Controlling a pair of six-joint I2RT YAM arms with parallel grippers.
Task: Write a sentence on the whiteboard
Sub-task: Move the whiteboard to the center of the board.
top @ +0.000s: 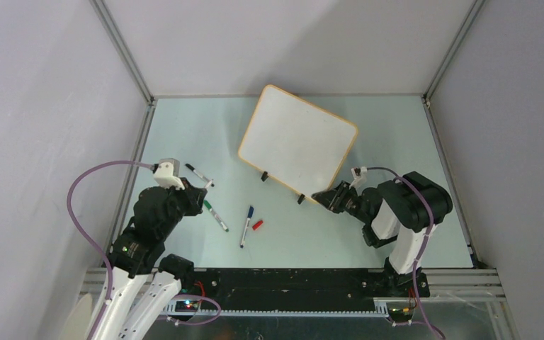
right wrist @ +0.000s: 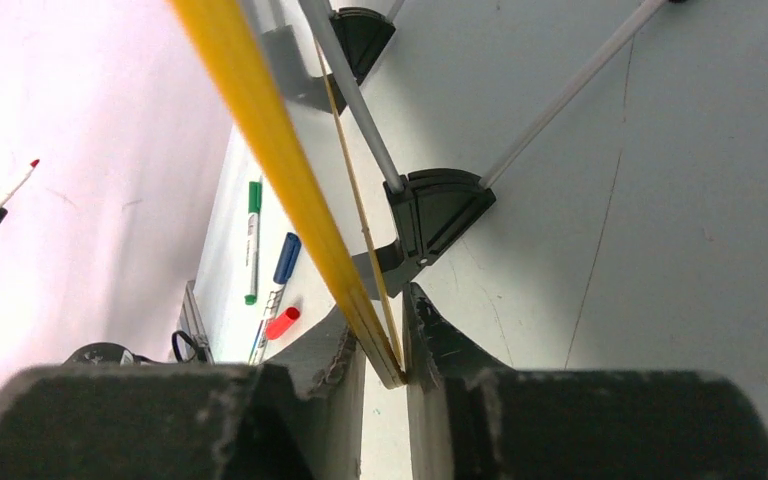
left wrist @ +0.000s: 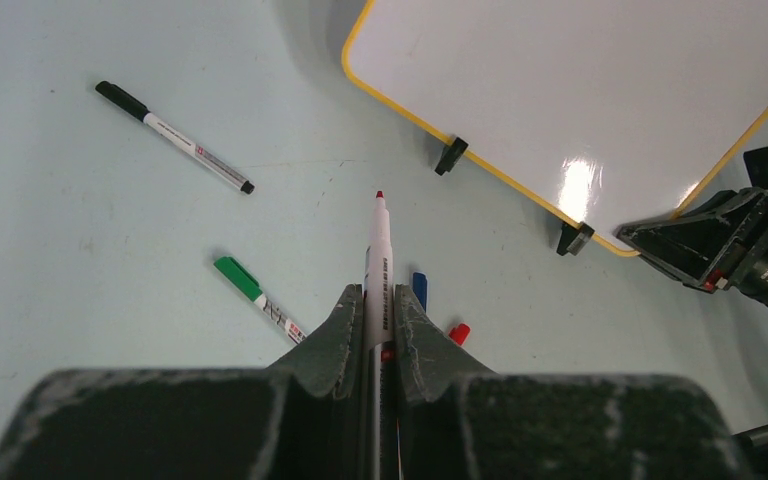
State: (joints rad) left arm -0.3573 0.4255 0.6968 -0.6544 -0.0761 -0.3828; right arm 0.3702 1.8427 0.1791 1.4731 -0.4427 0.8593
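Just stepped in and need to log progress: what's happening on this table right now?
The left gripper is shut on an uncapped red marker, tip aimed toward the whiteboard but not touching it. The right gripper is clamped on the whiteboard's near edge. Its face is blank: nothing written yet. A black marker, green marker, blue marker and red cap lie loose nearby.

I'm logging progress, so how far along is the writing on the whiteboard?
Done: the left gripper holds a white marker with a red tip, uncapped, and a small red cap lies on the pale green table. In hand: the right gripper clamps the near corner of the white, yellow-framed whiteboard, apparently steadying it. Left: all the writing. The board is blank and the tip is not yet on it.
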